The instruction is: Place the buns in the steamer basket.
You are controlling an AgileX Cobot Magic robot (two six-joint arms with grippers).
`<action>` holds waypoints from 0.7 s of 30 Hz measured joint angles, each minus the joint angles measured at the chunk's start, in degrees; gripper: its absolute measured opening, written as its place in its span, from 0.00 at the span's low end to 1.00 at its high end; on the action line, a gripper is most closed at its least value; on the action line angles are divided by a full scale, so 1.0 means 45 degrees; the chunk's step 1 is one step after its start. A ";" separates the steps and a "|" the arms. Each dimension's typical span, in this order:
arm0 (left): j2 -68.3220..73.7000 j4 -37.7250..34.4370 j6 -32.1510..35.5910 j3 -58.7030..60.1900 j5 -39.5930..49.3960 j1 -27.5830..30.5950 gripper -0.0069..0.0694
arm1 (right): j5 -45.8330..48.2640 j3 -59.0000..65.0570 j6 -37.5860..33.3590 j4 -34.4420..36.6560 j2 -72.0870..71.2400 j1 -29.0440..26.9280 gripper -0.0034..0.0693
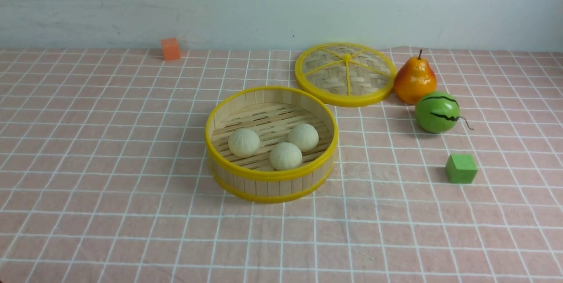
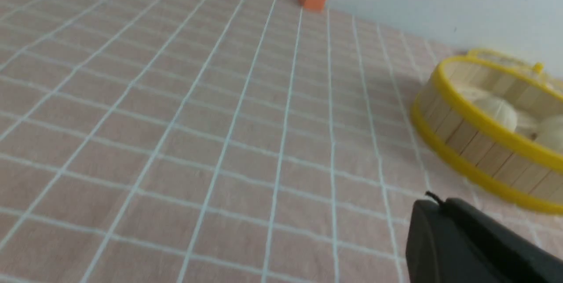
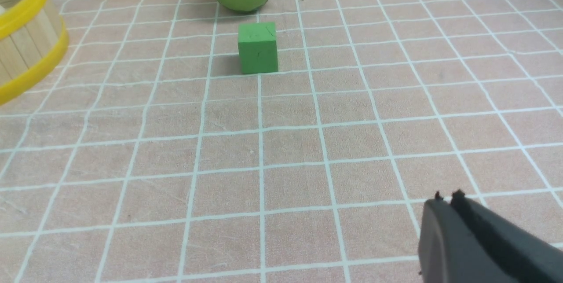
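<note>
Cream-white buns point(image 1: 286, 156) all lie inside the steamer basket point(image 1: 269, 178) (task apparently complete), off to one side of the closed, empty left gripper point(image 2: 433, 201); right gripper point(image 3: 446, 198) likewise closed, empty.

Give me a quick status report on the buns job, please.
Left gripper and right gripper: jaws shut, empty, clear of the work. All three buns in the steamer basket. Nothing in the way.
</note>
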 joint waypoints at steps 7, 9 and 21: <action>0.0000 -0.0068 0.0224 0.0024 0.1398 0.0000 0.07 | 0.0000 0.0000 0.0000 0.0000 0.0000 0.0000 0.07; 0.0000 -0.0068 0.0224 0.0024 0.1420 0.0000 0.07 | 0.0000 0.0000 0.0000 0.0000 0.0000 0.0000 0.08; 0.0000 -0.0135 0.0235 0.0024 0.1424 0.0000 0.07 | 0.0000 0.0000 0.0000 0.0000 0.0000 0.0000 0.09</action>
